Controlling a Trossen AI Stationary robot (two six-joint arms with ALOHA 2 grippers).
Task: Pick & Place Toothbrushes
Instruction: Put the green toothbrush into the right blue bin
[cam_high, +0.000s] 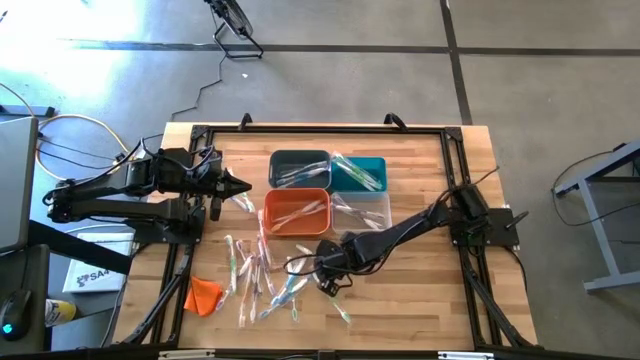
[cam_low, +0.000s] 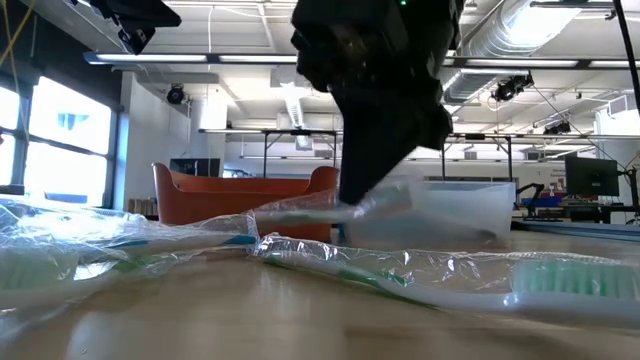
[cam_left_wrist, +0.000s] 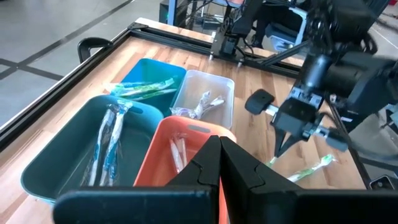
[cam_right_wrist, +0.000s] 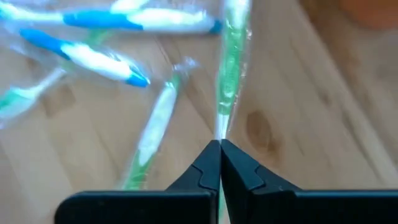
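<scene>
Several wrapped toothbrushes lie loose on the wooden table's near left part. My right gripper reaches in over them from the right, slanting steeply down, and is shut on a green-and-white toothbrush in its clear wrapper. That toothbrush also shows under the dark gripper in the low view, as a shiny wrapper. My left gripper hovers shut and empty at the table's left, level with the bins. The dark grey bin, teal bin, orange bin and clear bin hold toothbrushes. My right gripper pinches the green-and-white toothbrush between its two fingertips, on the pale wrapped stretch right at the tips. The fingers come from above, slanting down, and the toothbrush runs on ahead of them. In the low view it sits about level, slightly above the table.
A small orange cloth lump lies near the front left corner. Two wrapped toothbrushes lie close to the low camera. Several toothbrushes lie just in front of the right gripper. A black frame rail runs around the table.
</scene>
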